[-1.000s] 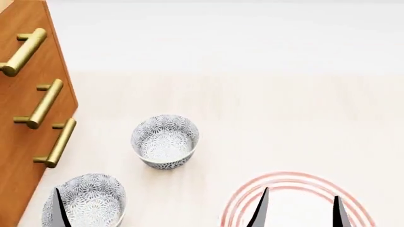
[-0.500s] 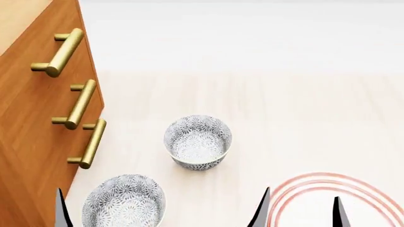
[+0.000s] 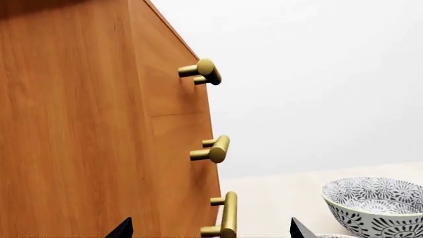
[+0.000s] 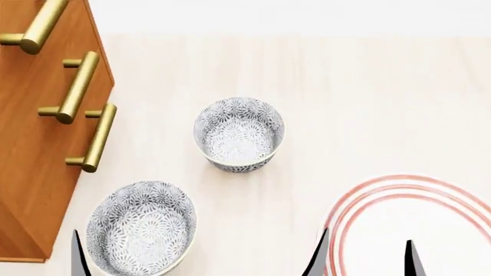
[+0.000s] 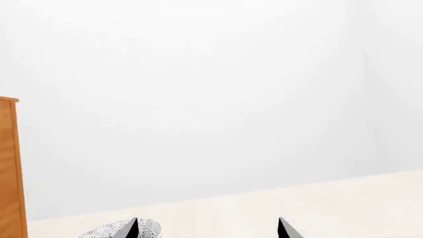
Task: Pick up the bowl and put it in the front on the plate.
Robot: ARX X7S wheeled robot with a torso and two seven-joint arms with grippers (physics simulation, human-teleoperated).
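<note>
Two grey-and-white floral bowls stand on the pale floor in the head view: one bowl farther off, and a nearer bowl by the cabinet. The white plate with red rings lies at the lower right, cut by the frame. My right gripper is open, its dark tips over the plate's near part. In the right wrist view the right gripper is empty, with a bowl low behind one tip. My left gripper is open beside the cabinet, a bowl off to one side. One left fingertip shows beside the nearer bowl.
A wooden cabinet with three brass bar handles stands at the left, close to the nearer bowl. In the left wrist view the cabinet fills much of the frame, its handles jutting out. Pale floor stretches ahead to a white wall.
The view has shifted left and then tipped down: bowls, plate and cabinet slid up the frame, and more of the plate and nearer bowl shows. Both grippers stay open.
</note>
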